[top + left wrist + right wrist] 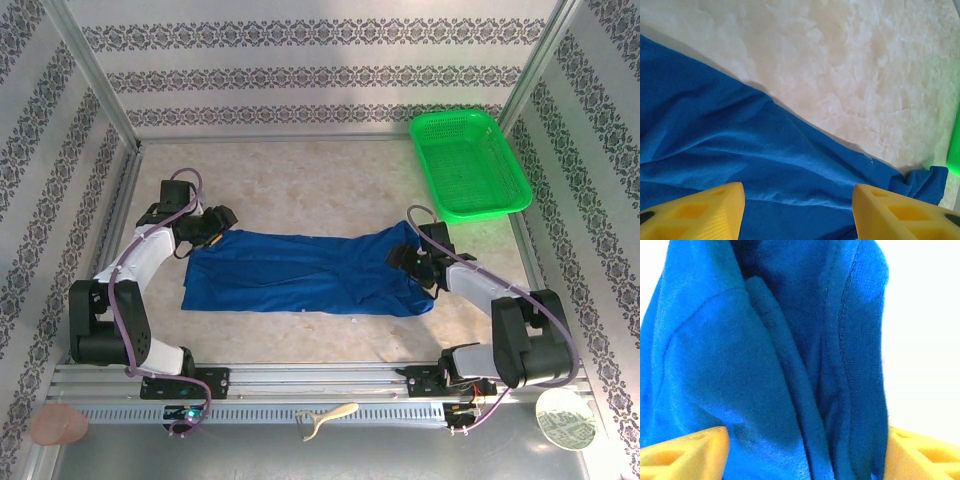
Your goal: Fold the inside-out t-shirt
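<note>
The inside-out t-shirt (300, 272) lies spread lengthwise across the middle of the table, plain royal blue with soft wrinkles. My left gripper (205, 232) hovers at the shirt's far left corner. In the left wrist view, the left gripper (799, 210) is open, its yellow fingers (705, 212) wide apart above flat blue cloth (740, 145). My right gripper (408, 258) is at the shirt's right end. In the right wrist view, the right gripper (807, 452) is open, with a bunched fold of hemmed cloth (765, 365) filling the gap between its fingers (690, 452).
A green plastic basket (468, 165) stands at the back right of the pale table (300, 190). Patterned walls and metal posts enclose the table. On the near rail lie a pinkish disc (58, 425), a cream utensil (328, 415) and a round plate (566, 418).
</note>
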{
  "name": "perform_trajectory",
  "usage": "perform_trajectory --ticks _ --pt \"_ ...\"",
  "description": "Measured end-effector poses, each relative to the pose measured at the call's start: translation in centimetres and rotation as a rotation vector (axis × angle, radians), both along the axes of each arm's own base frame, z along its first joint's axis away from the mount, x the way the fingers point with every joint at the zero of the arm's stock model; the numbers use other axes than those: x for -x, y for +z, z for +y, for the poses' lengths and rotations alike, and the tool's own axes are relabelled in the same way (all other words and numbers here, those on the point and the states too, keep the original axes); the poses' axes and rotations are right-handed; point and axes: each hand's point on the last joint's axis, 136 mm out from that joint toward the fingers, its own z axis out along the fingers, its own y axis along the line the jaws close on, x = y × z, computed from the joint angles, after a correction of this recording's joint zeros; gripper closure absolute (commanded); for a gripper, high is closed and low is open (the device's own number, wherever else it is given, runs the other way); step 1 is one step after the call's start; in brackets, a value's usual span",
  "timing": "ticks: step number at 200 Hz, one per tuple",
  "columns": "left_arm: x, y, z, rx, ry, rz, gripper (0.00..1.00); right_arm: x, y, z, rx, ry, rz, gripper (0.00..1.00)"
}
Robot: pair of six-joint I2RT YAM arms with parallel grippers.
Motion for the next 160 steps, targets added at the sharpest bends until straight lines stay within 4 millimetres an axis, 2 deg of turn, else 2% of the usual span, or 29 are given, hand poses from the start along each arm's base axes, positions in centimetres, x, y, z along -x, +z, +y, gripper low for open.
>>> perform_trajectory --ticks 29,55,75,87,99,119,134,145,160 --pt "0.0 0.0 -0.1 0.004 -0.003 0.000 0.41 0.6 0.2 -0.2 0.012 -0.010 0.009 0.17" --pt "0.0 0.0 -0.1 0.008 -0.005 0.001 0.41 0.6 -0.4 0.0 0.014 0.001 0.040 0.24" --pt "0.0 -0.2 -0.2 0.011 -0.007 0.006 0.41 0.6 -0.8 0.0 0.029 0.011 0.080 0.41" --pt "0.0 -0.3 -0.2 0.012 -0.008 0.010 0.41 0.7 -1.1 -0.3 0.053 0.006 0.107 0.57" --pt "0.0 -0.4 -0.2 0.012 -0.008 0.012 0.41 0.7 -1.2 -0.4 0.071 0.003 0.115 0.68" --pt "0.0 -0.3 -0.2 0.010 -0.009 0.012 0.41 0.0 -1.1 1.5 0.028 0.046 0.082 0.81" --pt "-0.1 -0.3 -0.2 0.007 -0.010 0.010 0.41 -0.2 -0.8 4.0 -0.039 0.114 0.059 1.00" --pt "-0.2 -0.3 -0.1 0.001 -0.009 0.008 0.41 -0.2 -0.4 5.1 -0.078 0.141 0.046 1.00" --pt "-0.3 -0.7 0.1 -0.013 -0.008 0.015 0.41 -0.5 0.0 5.6 -0.104 0.153 0.032 1.00"
